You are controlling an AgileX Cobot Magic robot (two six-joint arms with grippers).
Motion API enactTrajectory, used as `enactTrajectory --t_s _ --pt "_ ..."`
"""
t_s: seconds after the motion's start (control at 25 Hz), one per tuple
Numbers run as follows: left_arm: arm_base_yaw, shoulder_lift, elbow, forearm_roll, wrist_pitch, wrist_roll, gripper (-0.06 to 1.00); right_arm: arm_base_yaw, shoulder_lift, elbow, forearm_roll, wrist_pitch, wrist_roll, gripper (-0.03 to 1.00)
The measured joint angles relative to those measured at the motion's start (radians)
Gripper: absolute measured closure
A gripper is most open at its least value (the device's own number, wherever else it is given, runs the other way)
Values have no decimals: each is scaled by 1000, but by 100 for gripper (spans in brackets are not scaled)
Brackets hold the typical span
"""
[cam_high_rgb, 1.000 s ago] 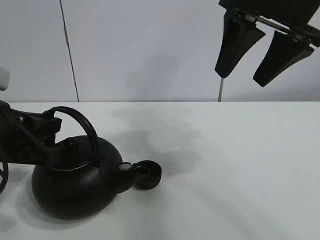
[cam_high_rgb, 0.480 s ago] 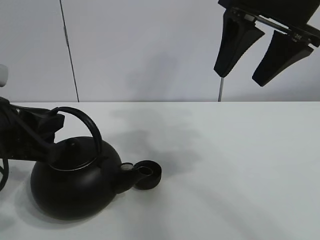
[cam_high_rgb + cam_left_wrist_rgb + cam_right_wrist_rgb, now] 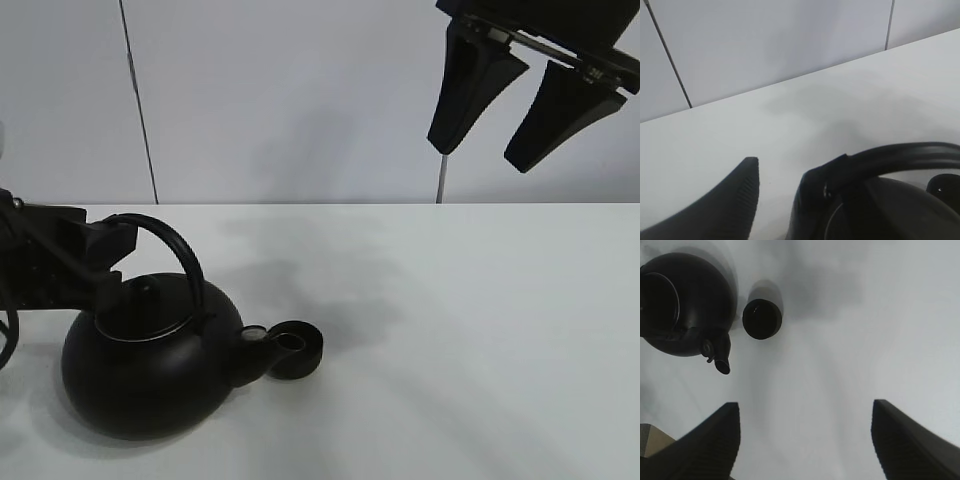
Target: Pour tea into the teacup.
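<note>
The kettle (image 3: pixel 150 365) sits upright on the table (image 3: pixel 450 330) at the left, and the teacup (image 3: pixel 296 349) stands just beside its spout (image 3: pixel 254 340), on the side toward the table's middle. The left end effector (image 3: pixel 95 262) is at the arched handle (image 3: pixel 165 250), on the side of the kettle away from the cup. In its wrist view the handle (image 3: pixel 890 157) runs past one finger (image 3: pixel 810 200) while the other finger (image 3: pixel 737 197) stands clear with bare table between, so the jaws are apart and the handle looks loose, not clamped. The kettle's spout-to-handle line points from this end effector toward the cup, so the left arm is far nearer. The right end effector (image 3: pixel 518 95) hangs high above the table's right side with its fingers spread on nothing, well apart from both; its wrist view looks down on the cup (image 3: pixel 762 319) beside the kettle (image 3: pixel 682 305).
</note>
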Motion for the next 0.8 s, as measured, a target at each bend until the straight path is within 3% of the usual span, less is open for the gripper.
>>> enactTrajectory --t_s 0.36,0.8 --pt "0 -35 70 0 -21 -62 56 0 0 0 0 -3 0 46" --pt "0 -339 140 0 -22 -154 56 0 0 0 3 -9 0 46"
